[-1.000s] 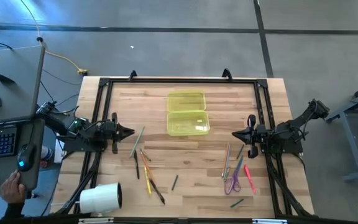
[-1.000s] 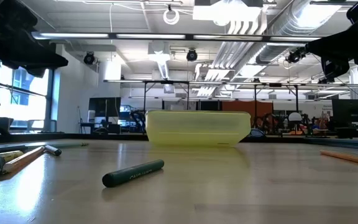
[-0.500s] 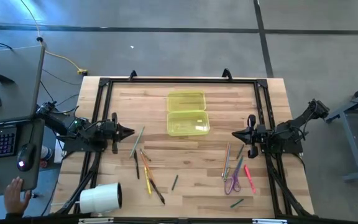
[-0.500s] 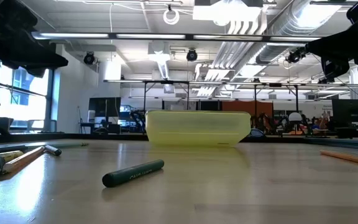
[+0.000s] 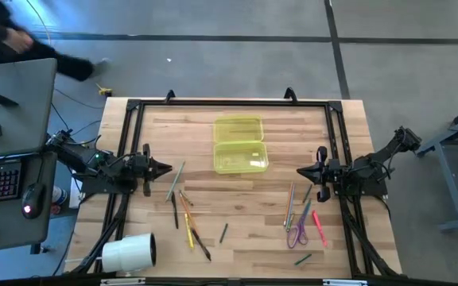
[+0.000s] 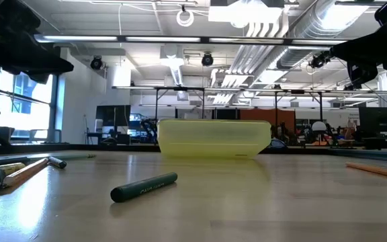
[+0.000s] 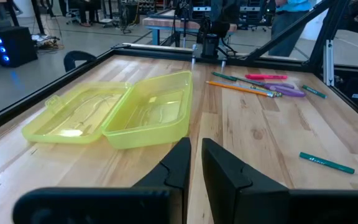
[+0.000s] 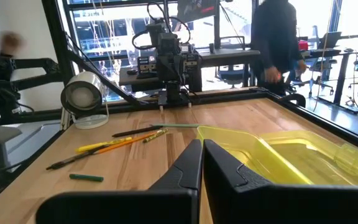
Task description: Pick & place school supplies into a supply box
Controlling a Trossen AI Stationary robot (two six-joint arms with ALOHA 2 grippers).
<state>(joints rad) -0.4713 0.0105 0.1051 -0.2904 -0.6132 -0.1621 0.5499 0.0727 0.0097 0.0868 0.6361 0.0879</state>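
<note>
High view: a wooden table (image 5: pixel 237 202) is seen with the white roll (image 5: pixel 130 253) at its near left corner and the open yellow box (image 5: pixel 239 144), empty, at the middle toward the far edge. Pens and pencils (image 5: pixel 185 213) are scattered left of centre, and more, with purple scissors (image 5: pixel 298 232), are grouped at the right. The left gripper (image 5: pixel 168 168) is parked at the left side with a narrow gap between its fingers, the right gripper (image 5: pixel 300 171) at the right side pressed together; nothing is held.

Robotics lab, exposed ceiling ducts (image 6: pixel 274 30), workbenches (image 8: pixel 229 59)
</note>
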